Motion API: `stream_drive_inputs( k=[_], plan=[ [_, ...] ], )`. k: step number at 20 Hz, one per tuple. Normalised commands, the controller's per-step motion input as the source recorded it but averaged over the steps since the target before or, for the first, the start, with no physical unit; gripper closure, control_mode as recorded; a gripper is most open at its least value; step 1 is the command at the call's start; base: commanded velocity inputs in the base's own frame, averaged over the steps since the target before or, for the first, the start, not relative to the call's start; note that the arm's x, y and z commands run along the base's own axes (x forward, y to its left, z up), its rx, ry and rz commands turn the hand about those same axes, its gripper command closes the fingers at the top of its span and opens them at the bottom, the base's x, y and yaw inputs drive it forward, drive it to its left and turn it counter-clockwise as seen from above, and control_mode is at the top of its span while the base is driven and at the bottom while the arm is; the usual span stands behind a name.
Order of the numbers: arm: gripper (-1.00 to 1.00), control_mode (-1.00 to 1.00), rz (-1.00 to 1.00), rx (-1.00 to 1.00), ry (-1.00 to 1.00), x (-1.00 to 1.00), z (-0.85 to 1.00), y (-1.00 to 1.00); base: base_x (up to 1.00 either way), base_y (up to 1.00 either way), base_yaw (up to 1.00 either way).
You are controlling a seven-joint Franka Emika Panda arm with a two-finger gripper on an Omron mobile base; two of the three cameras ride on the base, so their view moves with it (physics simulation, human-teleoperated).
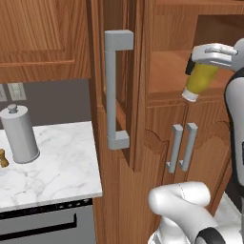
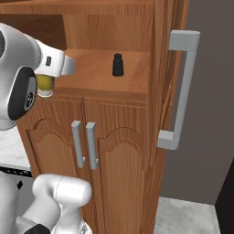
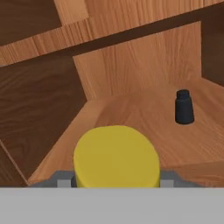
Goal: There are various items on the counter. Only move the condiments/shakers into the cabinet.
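My gripper [image 1: 202, 65] is shut on the yellow bottle [image 1: 200, 80]. It holds the bottle tilted, white cap down and to the left, just in front of the open cabinet's shelf [image 1: 167, 71]. In the right base view the gripper [image 2: 51, 68] hides most of the bottle [image 2: 44, 85]. The hand view looks over the bottle's yellow base [image 3: 116, 155] onto the shelf [image 3: 131, 118], where the black shaker [image 3: 184, 107] stands upright, as it also does in the right base view [image 2: 118, 64]. On the marble counter [image 1: 62, 162], the wooden shaker [image 1: 3, 158] stands at the left edge beside the grey canister [image 1: 19, 133].
The cabinet's tall door stands open toward me, its long grey bar handle [image 1: 114, 90] [image 2: 180, 91] sticking out between counter and shelf. Below the shelf are low doors with paired short handles [image 1: 182, 147]. A dark appliance front [image 1: 43, 224] sits under the counter.
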Motion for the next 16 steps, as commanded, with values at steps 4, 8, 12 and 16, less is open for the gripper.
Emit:
stream_drive_inputs(
  k=[4,8,12,16],
  plan=[
    [1.0,-1.0,0.0,-0.04,0.0,0.61,0.0,0.12,0.0,0.0,0.0],
    [1.0,-1.0,0.0,-0.12,0.01,0.59,-0.12,0.0,0.0,0.0,0.0],
    [1.0,-1.0,0.0,-0.13,0.01,0.7,-0.24,0.0,0.0,0.0,0.0],
    [1.0,-1.0,0.0,-0.05,0.0,0.71,-0.22,0.02,0.0,0.0,0.0]
  ],
)
